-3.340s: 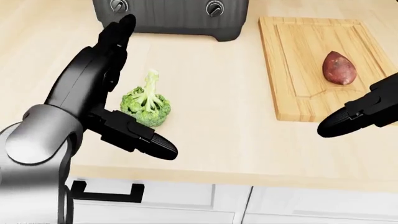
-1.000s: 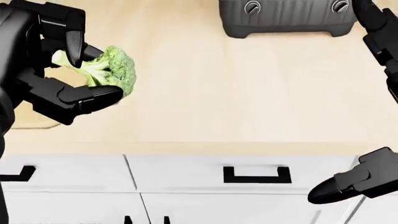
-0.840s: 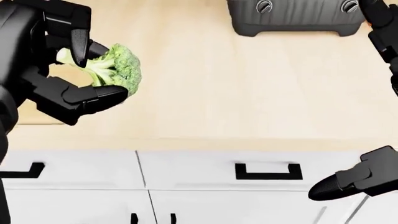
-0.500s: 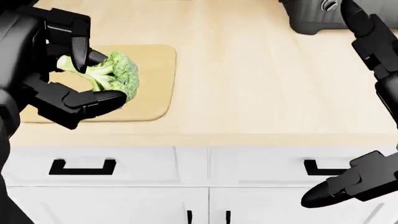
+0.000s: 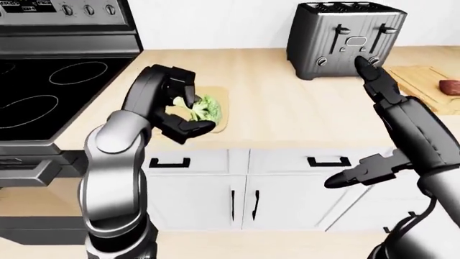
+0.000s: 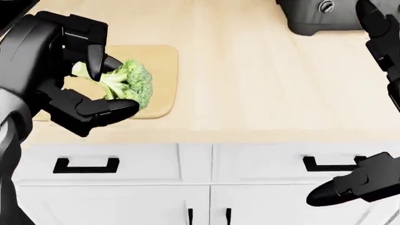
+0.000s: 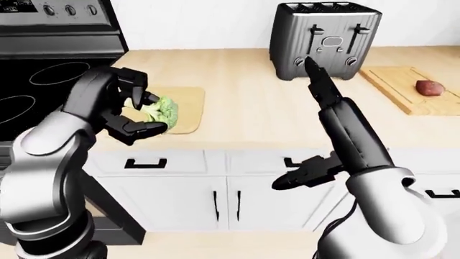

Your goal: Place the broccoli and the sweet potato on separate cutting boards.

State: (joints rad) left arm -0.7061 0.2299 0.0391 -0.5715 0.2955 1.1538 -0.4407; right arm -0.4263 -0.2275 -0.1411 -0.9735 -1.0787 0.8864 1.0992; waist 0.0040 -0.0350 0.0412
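My left hand (image 6: 111, 85) is shut on the broccoli (image 6: 130, 83), green head to the right, pale stalk toward the palm. It hovers over the near part of a small light cutting board (image 6: 162, 63) on the wooden counter. Whether the broccoli touches the board cannot be told. The sweet potato (image 7: 430, 86) lies on a larger grooved cutting board (image 7: 399, 85) at the far right of the right-eye view. My right hand (image 7: 292, 124) is open and holds nothing, one finger raised toward the toaster, the thumb low before the cabinets.
A dark toaster (image 5: 345, 36) stands on the counter between the two boards. A black stove (image 5: 50, 81) borders the counter on the left. White drawers with black handles (image 6: 84, 165) run beneath the counter edge.
The broccoli lay on the counter 3.3 s ago; now my left hand holds it. The camera has swung left, bringing the small board into view, and the hand has drifted slightly right.
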